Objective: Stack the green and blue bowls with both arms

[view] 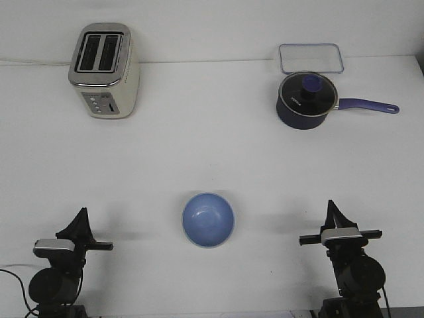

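We see the blue bowl point(208, 219) upright on the white counter point(212, 152), midway between our two arms. The left gripper point(81, 220) and right gripper point(332, 213) point forward, clear of it and holding nothing; their jaws are shut. A toaster point(105, 70), saucepan point(307, 100) and clear tray point(311, 57) sit far back.

A white table point(199, 146) holds three items along its far side. At far left stands a cream and silver two-slot toaster point(104, 70). At far right sits a dark navy lidded saucepan point(306, 99), handle pointing right. Just behind it lies a clear rectangular container point(311, 57).
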`<control>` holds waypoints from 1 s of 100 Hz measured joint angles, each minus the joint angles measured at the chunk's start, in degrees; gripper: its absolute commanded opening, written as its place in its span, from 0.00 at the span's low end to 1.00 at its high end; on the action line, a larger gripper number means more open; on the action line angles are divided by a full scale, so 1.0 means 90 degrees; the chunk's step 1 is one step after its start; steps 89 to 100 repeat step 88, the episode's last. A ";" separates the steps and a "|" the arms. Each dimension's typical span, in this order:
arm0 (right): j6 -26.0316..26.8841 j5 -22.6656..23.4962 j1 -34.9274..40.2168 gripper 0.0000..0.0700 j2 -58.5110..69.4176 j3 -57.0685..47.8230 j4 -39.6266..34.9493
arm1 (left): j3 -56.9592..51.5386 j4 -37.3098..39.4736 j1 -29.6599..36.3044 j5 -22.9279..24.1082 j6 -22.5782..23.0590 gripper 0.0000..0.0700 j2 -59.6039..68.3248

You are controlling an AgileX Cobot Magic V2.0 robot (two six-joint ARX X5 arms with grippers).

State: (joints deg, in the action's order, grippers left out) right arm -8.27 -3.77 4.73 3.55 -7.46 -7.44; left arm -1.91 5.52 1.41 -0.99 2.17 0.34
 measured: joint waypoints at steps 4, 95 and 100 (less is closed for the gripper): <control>-0.0126 0.0097 -0.0100 0.00 -0.0109 0.0233 0.0112 | 0.0000 0.0000 0.0000 0.0000 0.0000 0.02 0.0000; -0.0534 0.0250 -0.0277 0.00 -0.0386 0.0736 0.0459 | 0.0000 0.0000 0.0000 0.0000 0.0000 0.02 0.0000; -0.0534 0.0250 -0.0277 0.00 -0.0386 0.0736 0.0459 | 0.0000 0.0000 0.0000 0.0000 0.0000 0.02 0.0000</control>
